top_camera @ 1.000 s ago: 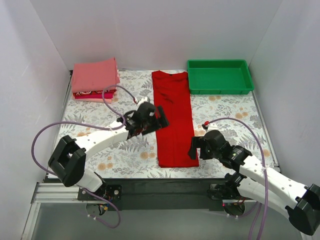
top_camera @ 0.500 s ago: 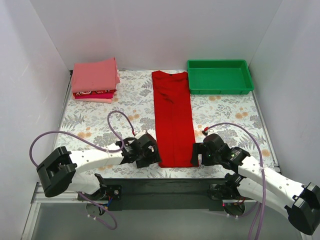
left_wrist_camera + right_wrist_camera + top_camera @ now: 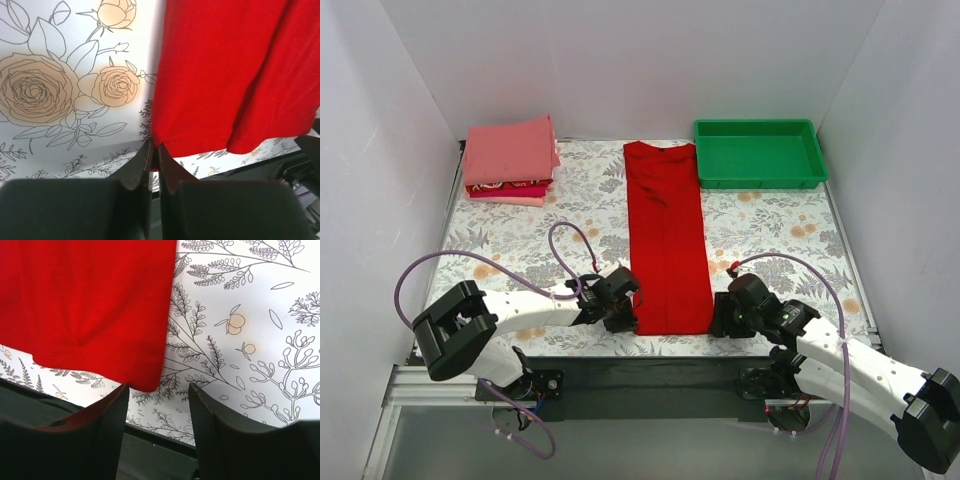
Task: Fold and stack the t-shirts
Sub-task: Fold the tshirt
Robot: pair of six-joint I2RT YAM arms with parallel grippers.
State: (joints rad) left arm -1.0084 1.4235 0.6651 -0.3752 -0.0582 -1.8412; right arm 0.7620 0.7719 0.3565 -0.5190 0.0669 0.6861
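The bright red t-shirt (image 3: 666, 235) lies as a long folded strip down the middle of the table, collar far, hem near. My left gripper (image 3: 625, 312) is at the hem's near left corner and is shut on it; in the left wrist view the red cloth (image 3: 225, 75) is pinched between the closed tips (image 3: 154, 148). At the near right corner, my right gripper (image 3: 720, 318) is open. In the right wrist view its fingers straddle the corner of the shirt (image 3: 90, 305) with a gap (image 3: 157, 390) and no cloth pinched. Folded t-shirts (image 3: 510, 160) are stacked at the far left, salmon-pink on top.
A green plastic tray (image 3: 758, 153) stands at the far right, beside the shirt's collar end. The floral tablecloth (image 3: 520, 240) covers the table. The table's dark near edge (image 3: 150, 450) runs just below both grippers. White walls close in the left, right and back.
Both arms have come down to the shirt's near hem. The left gripper went from open to shut on the near left corner. The right gripper's jaws have narrowed around the near right corner.
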